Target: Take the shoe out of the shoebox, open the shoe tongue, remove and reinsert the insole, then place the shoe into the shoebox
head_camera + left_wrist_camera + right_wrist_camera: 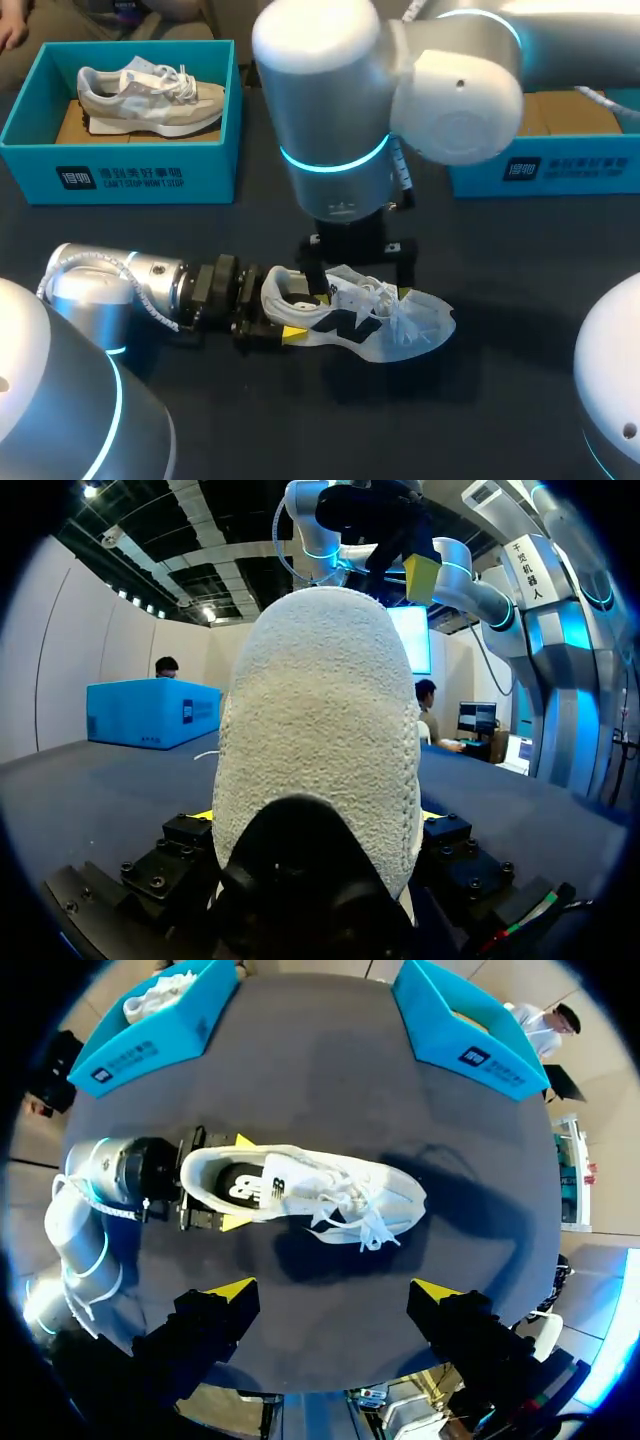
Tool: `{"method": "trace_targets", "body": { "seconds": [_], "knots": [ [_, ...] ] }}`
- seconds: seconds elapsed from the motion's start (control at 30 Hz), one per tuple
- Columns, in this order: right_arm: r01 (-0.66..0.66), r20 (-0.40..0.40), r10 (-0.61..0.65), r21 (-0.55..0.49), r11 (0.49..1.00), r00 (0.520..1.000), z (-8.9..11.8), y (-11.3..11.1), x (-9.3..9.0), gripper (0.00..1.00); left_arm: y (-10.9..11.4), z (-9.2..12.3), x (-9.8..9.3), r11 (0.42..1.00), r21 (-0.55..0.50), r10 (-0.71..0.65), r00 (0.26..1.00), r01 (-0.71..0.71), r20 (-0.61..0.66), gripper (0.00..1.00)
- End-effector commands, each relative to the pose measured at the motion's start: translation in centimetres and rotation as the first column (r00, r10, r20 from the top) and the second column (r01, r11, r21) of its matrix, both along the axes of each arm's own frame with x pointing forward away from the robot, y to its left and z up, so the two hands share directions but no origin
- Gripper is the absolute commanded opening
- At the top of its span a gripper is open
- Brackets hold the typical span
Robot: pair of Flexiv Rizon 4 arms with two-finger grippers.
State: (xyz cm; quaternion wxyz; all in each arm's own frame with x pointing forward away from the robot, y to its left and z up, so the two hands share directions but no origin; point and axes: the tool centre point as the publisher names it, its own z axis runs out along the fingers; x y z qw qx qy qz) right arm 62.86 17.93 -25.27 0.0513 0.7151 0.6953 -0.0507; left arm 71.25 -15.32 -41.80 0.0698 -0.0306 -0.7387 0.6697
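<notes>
Head view had the shoe [360, 320] out on the table [500, 260], sitting on its sole between your two arms. The heel pointed at your left arm and the toe at the right side. It's white with a dark logo on the side, and the laces were loose over the front.

Your left claw [285, 330] came in low along the table and was clamped on the heel, one yellow tip on each side. Left wrist view backed that up: the heel [320, 730] filled the whole gap of the claw [315, 820], pressed up against both fingers.

Your right claw [362, 285] hung straight down over the middle of the shoe. Right wrist view showed its fingers spread wide [335, 1290] with nothing between them, and the shoe [300, 1190] lay well ahead of the tips, not touching. You could see down into the opening from there, dark lining and all, with the left claw [237, 1182] pinching the heel end.

Both blue boxes sat at the far side of the table. The left box [120, 170] had a beige shoe [150, 95] in it. The right box [545, 170] was mostly hidden behind your right arm, so you couldn't tell what was inside.
</notes>
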Motion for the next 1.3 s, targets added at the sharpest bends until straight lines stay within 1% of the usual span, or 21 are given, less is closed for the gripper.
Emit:
{"method": "trace_targets", "body": {
  "seconds": [0.03,0.3,0.57,0.6,0.63,0.67,0.7,0.77,0.83,0.9,0.97,1.07,1.1,1.13,1.17,1.2,1.23,1.27,1.3],
  "knots": [
    [0.010,0.004,-0.010,0.005,1.000,1.000,-0.5,0.1,-0.2,1.00,0.2,-0.1,0.0,1.000,0.002,-0.001,1.000,0.001,-0.001,0.00],
    [0.018,0.005,-0.018,0.003,1.000,1.000,-0.6,0.4,-0.3,1.00,-0.1,0.2,0.1,1.000,-0.003,-0.015,1.000,0.015,0.008,0.00],
    [0.018,0.001,-0.018,0.000,1.000,1.000,-0.7,0.8,-0.2,1.00,-0.2,0.3,0.3,0.999,0.021,-0.024,0.999,0.024,0.022,0.00],
    [0.018,0.000,-0.018,0.001,1.000,1.000,-0.7,0.8,-0.2,1.00,-0.2,0.3,0.2,1.000,0.024,-0.021,1.000,0.020,0.023,0.25],
    [0.017,0.000,-0.017,0.001,1.000,1.000,-0.7,0.8,-0.1,1.00,-0.2,0.3,0.2,1.000,0.025,-0.019,1.000,0.018,0.022,0.46],
    [0.016,-0.001,-0.016,0.001,1.000,1.000,-0.7,0.8,-0.1,1.00,-0.2,0.3,0.2,1.000,0.026,-0.017,1.000,0.017,0.023,0.60],
    [0.015,-0.001,-0.015,0.000,1.000,1.000,-0.7,0.9,-0.1,1.00,-0.2,0.3,0.2,0.999,0.028,-0.015,1.000,0.015,0.024,0.69],
    [0.014,0.000,-0.014,0.000,1.000,1.000,-0.7,0.9,0.0,1.00,-0.2,0.3,0.3,0.999,0.034,-0.014,1.000,0.013,0.026,0.69],
    [0.013,0.000,-0.013,-0.001,1.000,1.000,-0.6,1.0,0.1,1.00,-0.1,0.4,0.2,0.999,0.038,-0.015,1.000,0.014,0.027,0.76],
    [0.011,0.000,-0.011,-0.003,1.000,1.000,-0.6,1.0,0.2,1.00,-0.1,0.4,0.2,0.999,0.046,-0.018,0.999,0.017,0.027,0.76],
    [0.010,0.000,-0.010,-0.004,1.000,1.000,-0.6,1.0,0.2,1.00,0.0,0.5,0.0,0.998,0.051,-0.022,0.999,0.021,0.027,0.84],
    [0.010,-0.001,-0.010,-0.005,1.000,1.000,-0.7,1.1,0.2,1.00,0.1,0.6,0.0,0.998,0.060,-0.027,0.999,0.025,0.026,0.80],
    [0.010,-0.001,-0.010,-0.005,1.000,1.000,-0.7,1.1,0.2,1.00,0.1,0.6,0.0,0.997,0.066,-0.030,0.999,0.028,0.024,0.79],
    [0.010,-0.002,-0.010,-0.007,1.000,1.000,-0.7,1.2,0.3,1.00,0.1,0.6,0.0,0.997,0.068,-0.031,0.999,0.029,0.024,0.82],
    [0.010,-0.002,-0.010,-0.008,1.000,1.000,-0.7,1.2,0.3,1.00,0.2,0.6,0.0,0.997,0.073,-0.033,0.999,0.031,0.025,0.81],
    [0.010,-0.002,-0.010,-0.009,1.000,1.000,-0.7,1.2,0.3,1.00,0.2,0.6,-0.1,0.996,0.078,-0.033,0.999,0.031,0.026,0.75],
    [0.010,-0.001,-0.010,-0.009,1.000,1.000,-0.7,1.3,0.3,1.00,0.2,0.6,-0.1,0.996,0.084,-0.036,0.999,0.034,0.026,0.67],
    [0.011,-0.001,-0.011,-0.011,1.000,1.000,-0.7,1.3,0.3,1.00,0.2,0.6,-0.1,0.995,0.095,-0.041,0.999,0.038,0.027,0.64],
    [0.011,-0.001,-0.011,-0.012,1.000,1.000,-0.8,1.3,0.3,1.00,0.3,0.5,-0.2,0.995,0.097,-0.041,0.999,0.038,0.029,0.51]
  ]
}}
